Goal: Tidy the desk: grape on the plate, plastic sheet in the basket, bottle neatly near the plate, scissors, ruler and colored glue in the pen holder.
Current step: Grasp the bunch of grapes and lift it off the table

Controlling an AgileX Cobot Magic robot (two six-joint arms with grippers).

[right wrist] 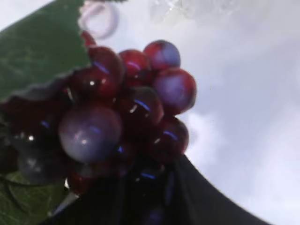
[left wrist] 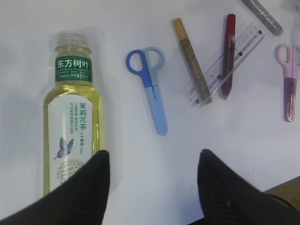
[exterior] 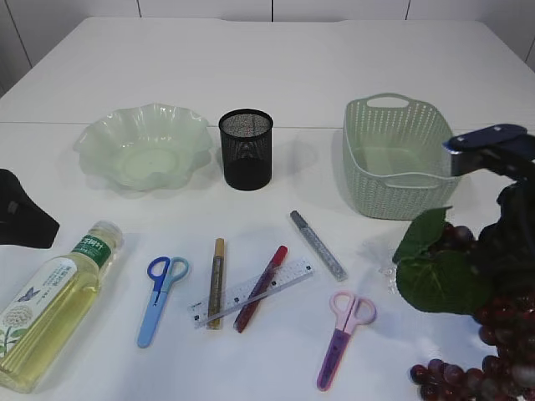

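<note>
A bunch of dark red grape [right wrist: 126,103] with green leaves fills the right wrist view, and my right gripper [right wrist: 140,187] is shut on it; only one dark finger [right wrist: 201,192] shows. In the exterior view the grape [exterior: 468,292] and right gripper [exterior: 506,251] are at the right edge. A clear plastic sheet [exterior: 384,266] lies beside the leaves. My left gripper [left wrist: 152,187] hangs open over bare table, its left finger [left wrist: 79,187] overlapping the lying bottle [left wrist: 72,117]. Blue scissors [left wrist: 152,89], pink scissors [exterior: 343,334], the ruler [exterior: 255,290] and gold [exterior: 216,280], red [exterior: 261,286] and silver [exterior: 318,244] glue pens lie mid-table.
At the back stand a pale green wavy plate [exterior: 100,138], a black mesh pen holder [exterior: 246,149] and a green woven basket [exterior: 393,188]. The gold and red glue pens cross the ruler. The table's wooden edge [left wrist: 286,192] shows in the left wrist view.
</note>
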